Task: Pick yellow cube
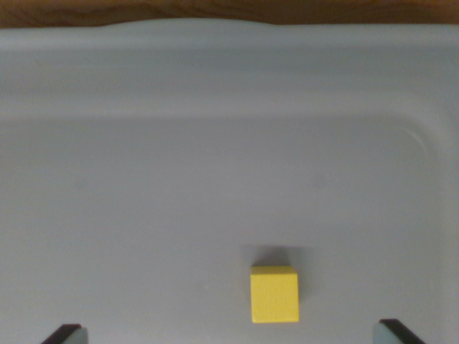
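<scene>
Only the two tips of the gripper [228, 333] show; the bottom edge cuts off the rest. The tray [215, 86] beyond the jaws looks sharp.

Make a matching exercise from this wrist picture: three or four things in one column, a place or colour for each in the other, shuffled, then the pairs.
Things:
1. yellow cube
2. grey tray
3. wooden surface
4. gripper fingertips

Places:
A. strip along the top edge
B. bottom corners, dark, spread wide apart
C. low, right of centre, lying on the tray floor
D. fills most of the view, with a raised rim

Pairs: 1-C, 2-D, 3-A, 4-B
</scene>
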Robot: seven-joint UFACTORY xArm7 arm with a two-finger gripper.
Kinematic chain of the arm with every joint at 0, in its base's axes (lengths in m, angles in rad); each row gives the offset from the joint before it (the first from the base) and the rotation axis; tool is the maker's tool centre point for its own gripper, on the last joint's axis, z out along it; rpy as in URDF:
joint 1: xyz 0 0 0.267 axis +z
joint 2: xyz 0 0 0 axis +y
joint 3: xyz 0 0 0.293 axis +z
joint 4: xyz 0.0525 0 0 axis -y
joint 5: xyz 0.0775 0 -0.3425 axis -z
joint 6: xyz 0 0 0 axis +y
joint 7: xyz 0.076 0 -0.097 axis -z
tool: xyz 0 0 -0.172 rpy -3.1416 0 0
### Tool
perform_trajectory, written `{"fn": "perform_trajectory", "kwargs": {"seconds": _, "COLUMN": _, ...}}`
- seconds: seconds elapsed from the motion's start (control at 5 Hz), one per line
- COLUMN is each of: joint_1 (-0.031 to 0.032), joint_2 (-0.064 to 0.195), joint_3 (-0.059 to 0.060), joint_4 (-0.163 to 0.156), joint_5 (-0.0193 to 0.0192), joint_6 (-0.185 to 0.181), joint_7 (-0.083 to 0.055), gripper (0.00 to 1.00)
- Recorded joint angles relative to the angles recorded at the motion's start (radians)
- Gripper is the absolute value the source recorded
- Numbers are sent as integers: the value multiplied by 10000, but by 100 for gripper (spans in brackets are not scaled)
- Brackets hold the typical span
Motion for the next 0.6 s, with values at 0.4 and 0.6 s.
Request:
{"fn": "perform_trajectory", "kwargs": {"seconds": 0.4, "joint_1": -15, "joint_2": 166, "joint_3": -26, "joint_4": -276, "joint_5": 13, "joint_6": -367, "joint_7": -71, "gripper": 0}}
{"fn": "perform_trajectory", "kwargs": {"seconds": 0.6, "joint_1": -33, "joint_2": 354, "joint_3": -55, "joint_4": -590, "joint_5": 27, "joint_6": -784, "joint_7": -153, "gripper": 0}}
